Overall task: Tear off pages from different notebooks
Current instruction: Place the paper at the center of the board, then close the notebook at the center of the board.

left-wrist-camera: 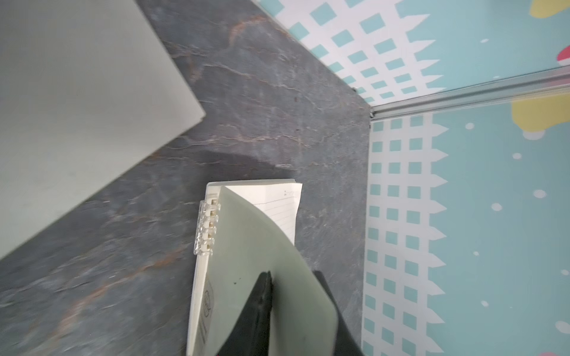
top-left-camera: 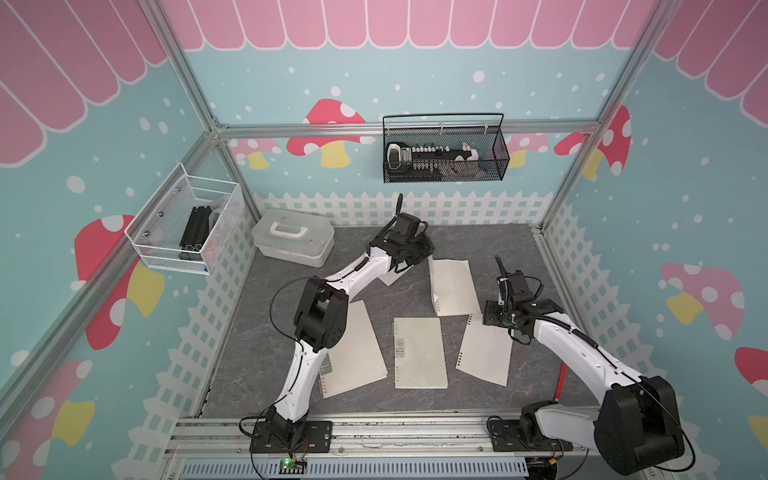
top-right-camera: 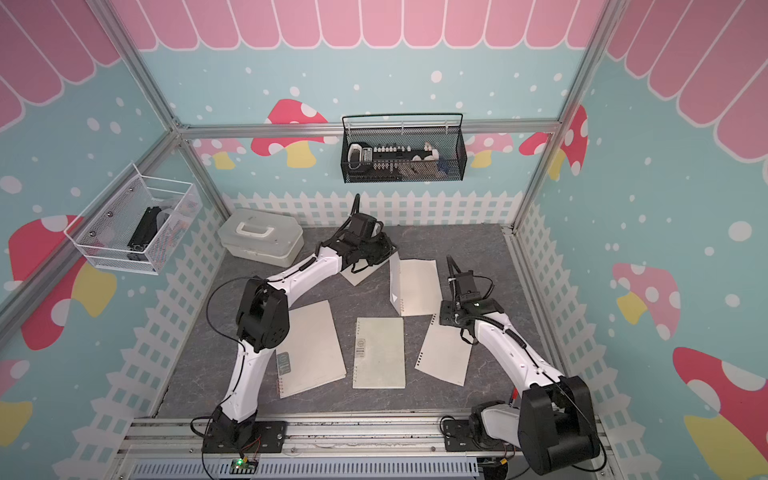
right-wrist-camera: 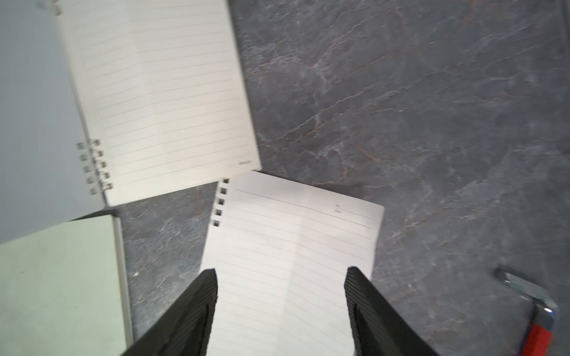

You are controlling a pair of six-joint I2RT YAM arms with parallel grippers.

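Right claw (right-wrist-camera: 280, 274) released, hovering over the loose cream lined sheet (right-wrist-camera: 293, 231), which lies flat on the dark stone-pattern tabletop (right-wrist-camera: 401, 123). Left claw (left-wrist-camera: 293, 274) straddles the raised cover of the small cream spiral-bound notebook (left-wrist-camera: 271, 200); I can't tell if it's gripping. Next, I reckon: expose its top page, pinch, tear.

Teal mushroom-print walls (top-left-camera: 415, 83), white picket-fence border (top-left-camera: 415, 208), slate tabletop (top-left-camera: 478, 245), black mesh basket (top-left-camera: 444, 176), white mesh basket (top-left-camera: 166, 255)

A large notebook (top-left-camera: 357, 349) is lying front-left on the surface (top-left-camera: 478, 245), a smaller notebook (top-left-camera: 419, 353) beside its right, a loose page (top-left-camera: 484, 353) further right, an open notebook (top-left-camera: 455, 286) behind them.
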